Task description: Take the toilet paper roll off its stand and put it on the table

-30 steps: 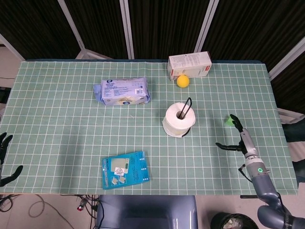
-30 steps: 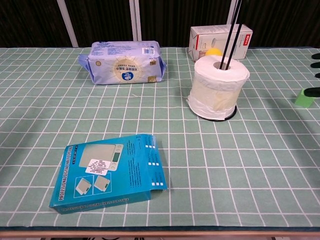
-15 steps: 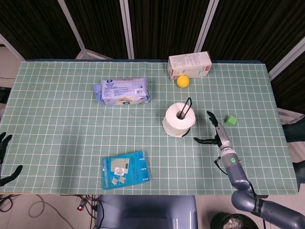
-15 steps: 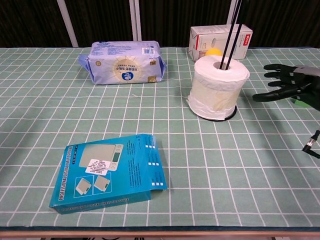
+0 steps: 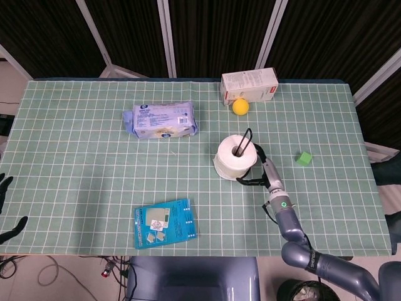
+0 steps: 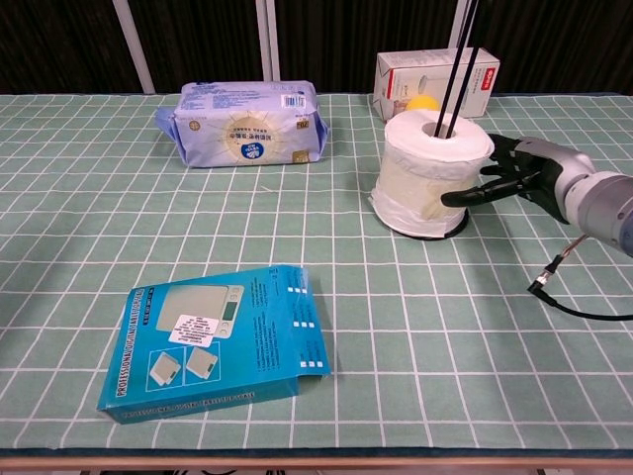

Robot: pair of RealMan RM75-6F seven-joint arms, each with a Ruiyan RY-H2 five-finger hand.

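Observation:
The white toilet paper roll [image 5: 235, 157] [image 6: 435, 173] stands upright on its black wire stand [image 5: 249, 135] [image 6: 457, 49] right of the table's middle. My right hand [image 5: 260, 172] [image 6: 509, 173] is at the roll's right side with its fingers spread. The thumb reaches around the front and the other fingers around the back, at or very near the paper. The roll sits fully down on the stand's base. Only the fingertips of my left hand [image 5: 14, 231] show, at the far left edge of the head view; they are apart and hold nothing.
A pack of wipes [image 5: 160, 120] [image 6: 247, 124] lies at the back left. A blue box [image 5: 165, 223] [image 6: 218, 341] lies near the front edge. Behind the roll are a carton [image 5: 249, 84] and a yellow ball [image 5: 240, 106]. A green cube [image 5: 304, 158] sits to the right.
My right hand has swept left from the table's right side, past the green cube, up against the roll. The roll and stand have not moved, and the left hand stays put.

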